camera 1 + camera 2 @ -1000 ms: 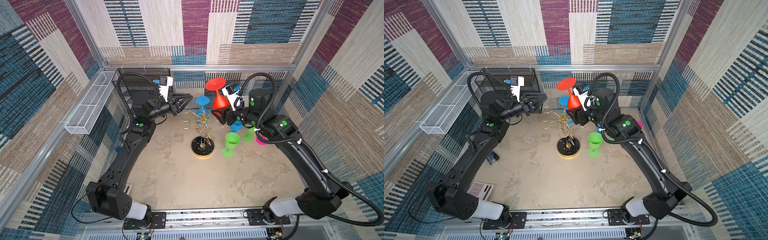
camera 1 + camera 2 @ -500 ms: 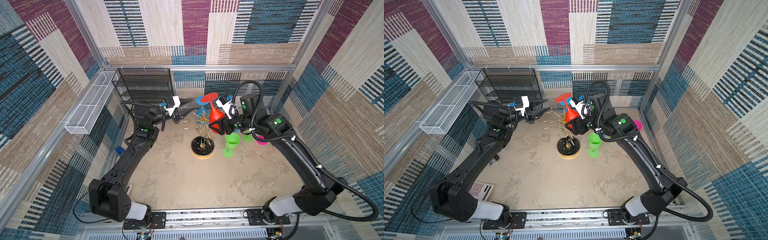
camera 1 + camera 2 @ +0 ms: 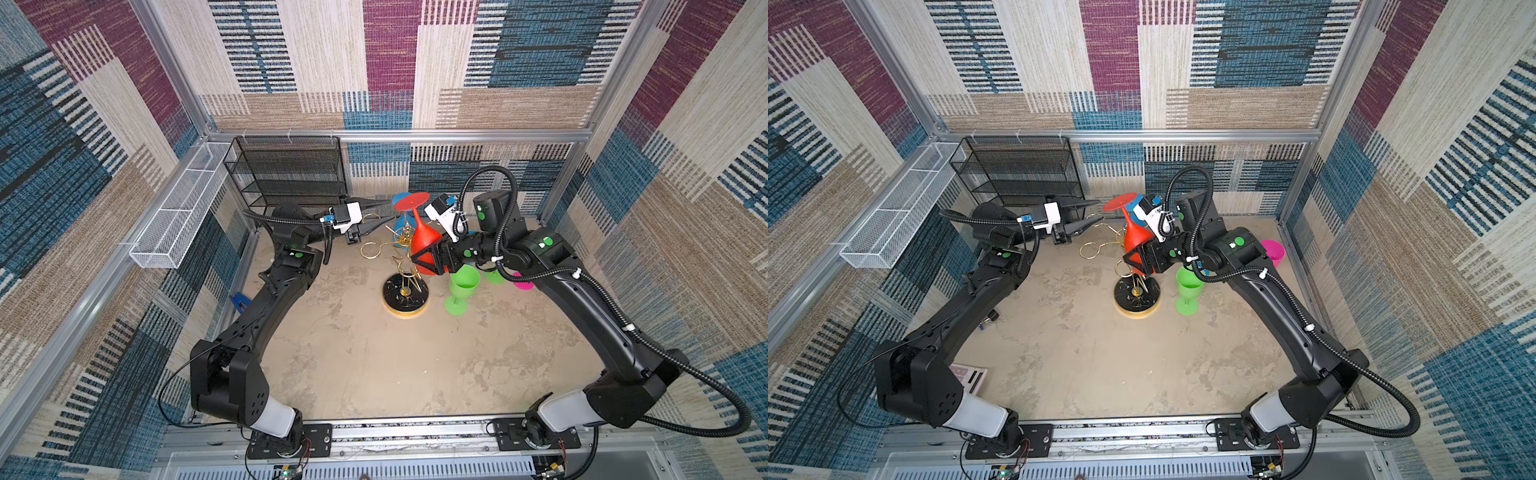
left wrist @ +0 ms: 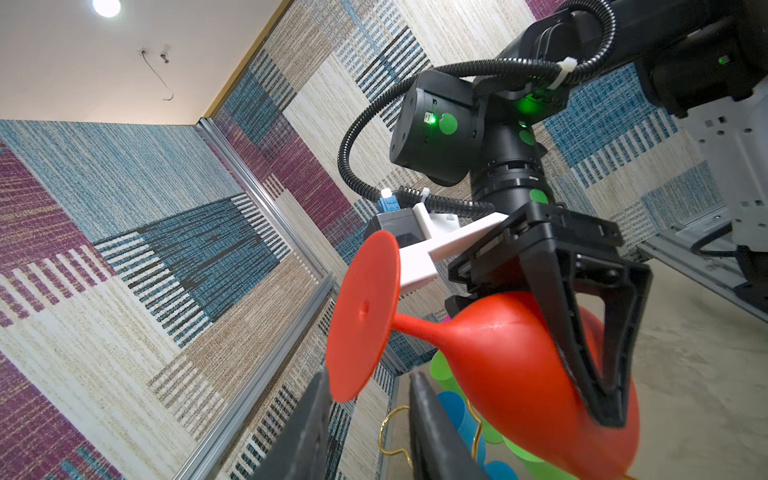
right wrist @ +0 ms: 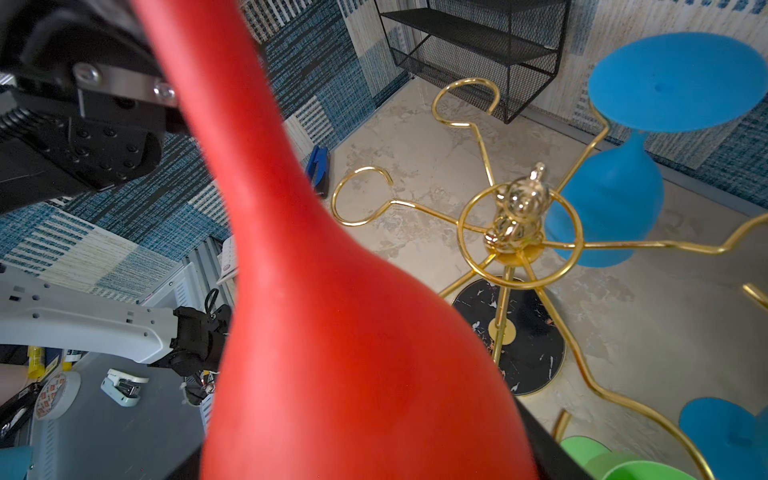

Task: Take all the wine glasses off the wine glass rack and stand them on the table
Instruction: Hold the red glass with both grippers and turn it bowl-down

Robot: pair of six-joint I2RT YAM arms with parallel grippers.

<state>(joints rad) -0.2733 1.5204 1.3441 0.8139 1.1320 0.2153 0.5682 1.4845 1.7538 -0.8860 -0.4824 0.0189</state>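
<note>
Since a second ago the right gripper (image 3: 422,257) has come down and towards the middle. It has brought the red plastic wine glass (image 3: 424,237) from high behind the stand to just beside its crown. Its fingers (image 4: 559,328) are clamped across the red bowl, with the foot uppermost and tilted towards the other arm.

The left arm has dropped its elbow, so the black mesh shelf unit (image 3: 291,174) now shows whole. The left gripper (image 3: 1094,212) has hardly shifted. Its fingers (image 4: 432,432) are apart with nothing between them, and the tips are close by the rim of the red foot; I cannot tell whether they touch it.

The gold wire wine glass rack (image 3: 405,297), on a round black marbled base, has stayed put on the beige table (image 3: 374,365). A blue wine glass (image 5: 615,199) hangs upside down from one arm, and bare ring arms reach out below the left fingers. A green wine glass (image 3: 1187,286) stands just beside the base, under the right wrist. A pink glass (image 3: 1273,249) stands further back.
</note>
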